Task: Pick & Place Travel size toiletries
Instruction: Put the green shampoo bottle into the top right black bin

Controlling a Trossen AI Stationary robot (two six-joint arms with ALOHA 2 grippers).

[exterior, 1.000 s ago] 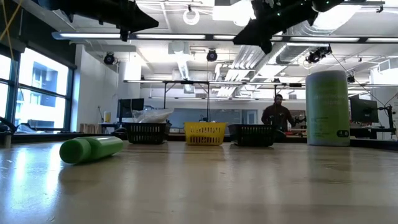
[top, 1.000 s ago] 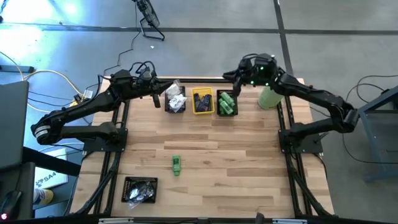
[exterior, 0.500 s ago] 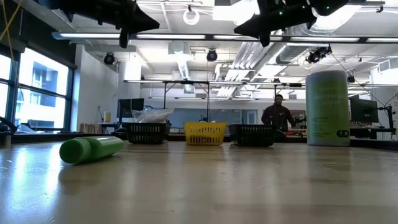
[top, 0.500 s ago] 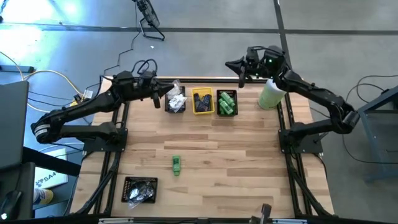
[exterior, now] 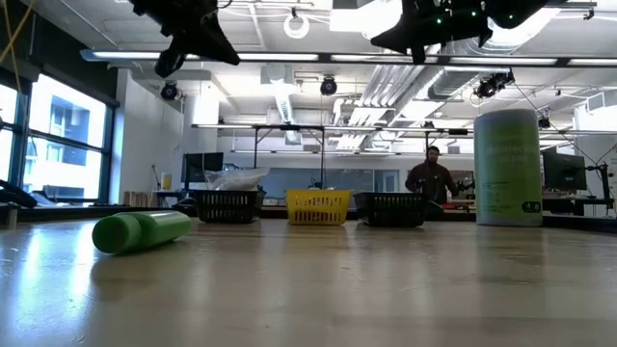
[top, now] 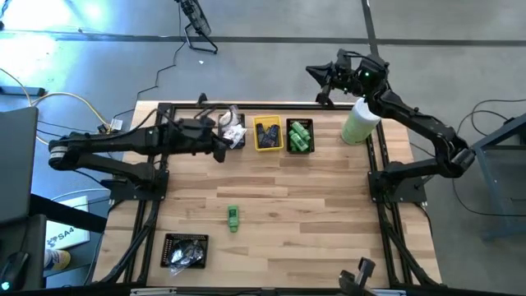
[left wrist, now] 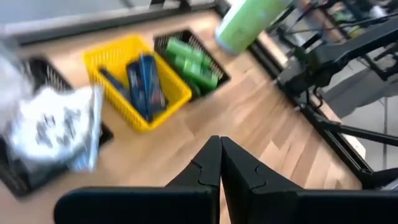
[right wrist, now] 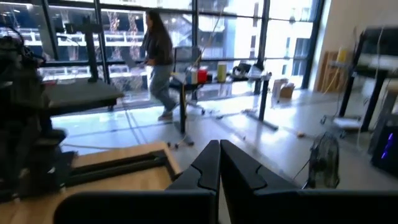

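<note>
A small bright green plastic bottle (top: pixel 233 218) lies on its side alone on the pale wooden table (top: pixel 312 222), a little toward 7 o'clock from the table's middle. In the low view the same bottle (exterior: pixel 141 230) rests flat with nothing touching it.

At the table's 12 o'clock edge stand three small bins in a row. The black mesh bin (top: pixel 233 133) at the 9 o'clock end holds white crinkly packets (left wrist: pixel 59 127). The yellow mesh bin (top: pixel 268 135) in the middle holds dark blue tubes (left wrist: pixel 143 79). The second black bin (top: pixel 299 136) holds more green bottles (left wrist: pixel 191 63). Another black bin (top: pixel 185 250) of loose packets sits near the 7 o'clock corner. A tall pale-green cylinder with a white lid (top: pixel 358 122) stands at about 1 o'clock.

The left gripper (top: pixel 220 149) hangs in the air just beside the packet bin, at roughly 11 o'clock; its jaws are pressed together and carry nothing. The right gripper (top: pixel 317 74) is raised beyond the 12 o'clock edge, jaws also together and empty, looking out into the room.

The likely next step is to fetch the lone bottle. It is round and lying down, so closed or badly aligned jaws could nudge it and send it rolling. The left arm may also clip the packet bin as it swings away.
</note>
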